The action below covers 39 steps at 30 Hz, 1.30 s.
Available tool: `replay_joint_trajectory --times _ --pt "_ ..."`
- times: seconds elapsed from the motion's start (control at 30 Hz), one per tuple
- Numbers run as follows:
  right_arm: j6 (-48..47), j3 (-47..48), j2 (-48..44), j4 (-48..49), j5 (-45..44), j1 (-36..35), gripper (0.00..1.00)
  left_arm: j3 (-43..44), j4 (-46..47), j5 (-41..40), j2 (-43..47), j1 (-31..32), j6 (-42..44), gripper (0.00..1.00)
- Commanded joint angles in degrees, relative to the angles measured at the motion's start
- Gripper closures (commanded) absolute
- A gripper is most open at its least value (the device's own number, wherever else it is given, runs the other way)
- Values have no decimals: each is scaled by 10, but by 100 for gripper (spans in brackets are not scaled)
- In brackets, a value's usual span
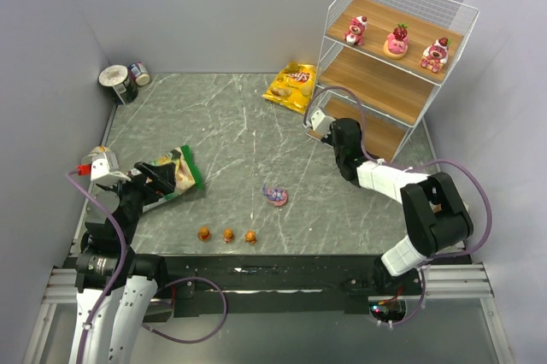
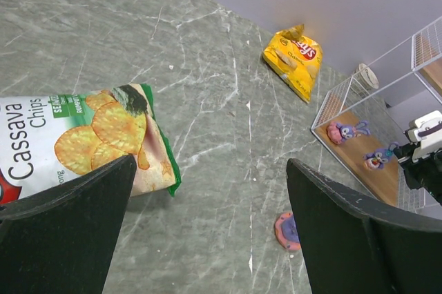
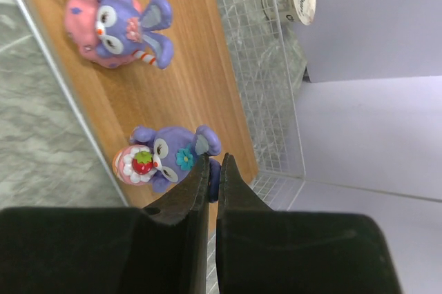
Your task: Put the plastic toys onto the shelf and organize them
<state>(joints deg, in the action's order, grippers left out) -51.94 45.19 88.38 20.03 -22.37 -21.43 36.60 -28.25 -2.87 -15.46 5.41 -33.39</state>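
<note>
Purple-pink plastic figurine on grey marble counter | likely light, rigid, slick: pinch across round base | left fingers wide open, empty | right fingers closed on ear of shelved purple bunny, white wire shelf bottom board

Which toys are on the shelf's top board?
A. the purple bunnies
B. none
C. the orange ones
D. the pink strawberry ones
D: three pink strawberry toys stand in a row on the top board of the shelf, while the orange toys are down on the table.
</note>
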Motion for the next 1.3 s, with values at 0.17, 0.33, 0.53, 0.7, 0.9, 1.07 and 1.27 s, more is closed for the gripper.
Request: replay_joint_trajectory --times 0.17,0.33,0.53,0.7,0.9,1.07,1.27 --pt "-19 -6 39 90 0 12 100 2 20 8 -10 -2 14 4" --pt "-19 -12 50 99 -3 17 100 2 21 9 -9 -2 15 4" --pt "-13 -18 56 114 0 24 100 2 20 7 -9 -2 15 4" --pt "-11 -26 57 127 11 30 100 2 20 6 -9 -2 15 4" --pt "-6 -34 53 134 20 35 100 3 18 3 -8 -2 15 4" --pt "2 -41 56 148 23 39 100 3 18 1 -4 -2 15 4" --pt "3 -55 72 193 11 39 99 3 17 -1 -4 -2 15 4"
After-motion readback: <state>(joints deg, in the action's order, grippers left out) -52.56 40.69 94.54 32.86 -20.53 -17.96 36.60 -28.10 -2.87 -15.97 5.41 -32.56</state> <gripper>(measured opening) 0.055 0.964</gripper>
